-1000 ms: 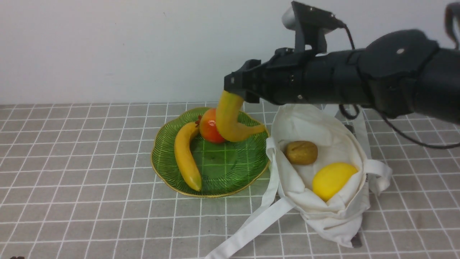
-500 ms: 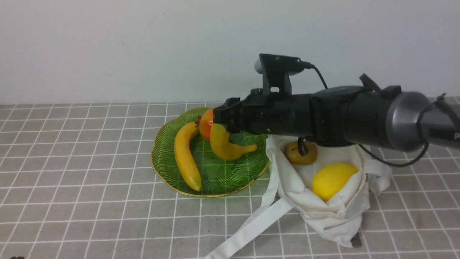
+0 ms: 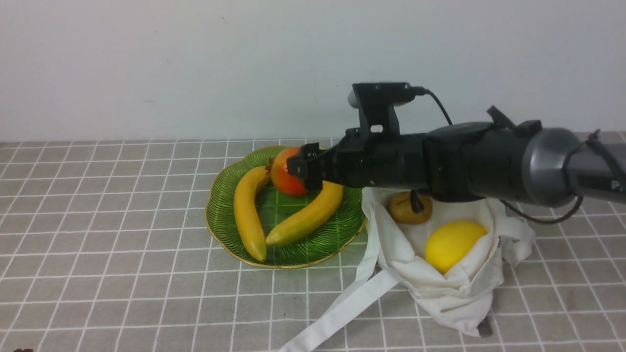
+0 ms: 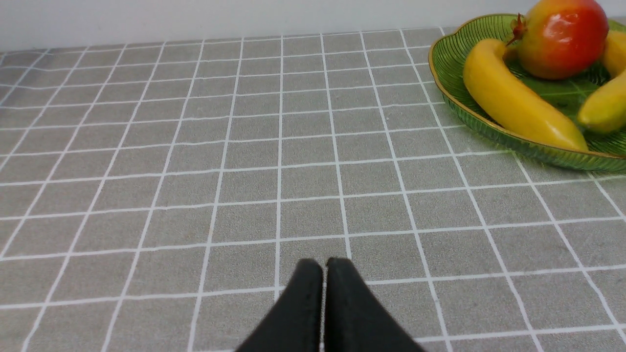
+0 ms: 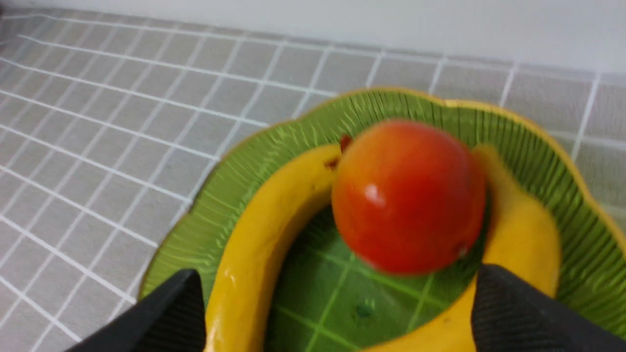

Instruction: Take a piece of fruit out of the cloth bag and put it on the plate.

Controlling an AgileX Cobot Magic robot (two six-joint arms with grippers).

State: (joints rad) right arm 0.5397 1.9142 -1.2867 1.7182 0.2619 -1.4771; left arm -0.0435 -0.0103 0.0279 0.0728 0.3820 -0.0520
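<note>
You have a grey table crossed by a white grid, a ribbed translucent-green plate with a gold rim, a yellow-orange piece of fruit with a greenish tip, an off-white cloth bag and a black right end effector.

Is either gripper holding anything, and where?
Nothing. The right gripper is open over the curved green-tipped yellow banana lying on the ribbed green glass plate; the left gripper is shut, empty.

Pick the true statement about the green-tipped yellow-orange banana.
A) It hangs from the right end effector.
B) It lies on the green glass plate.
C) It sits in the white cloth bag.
B: the green-tipped yellow-orange banana lies on the ribbed green glass plate, and the right end effector is open.
</note>
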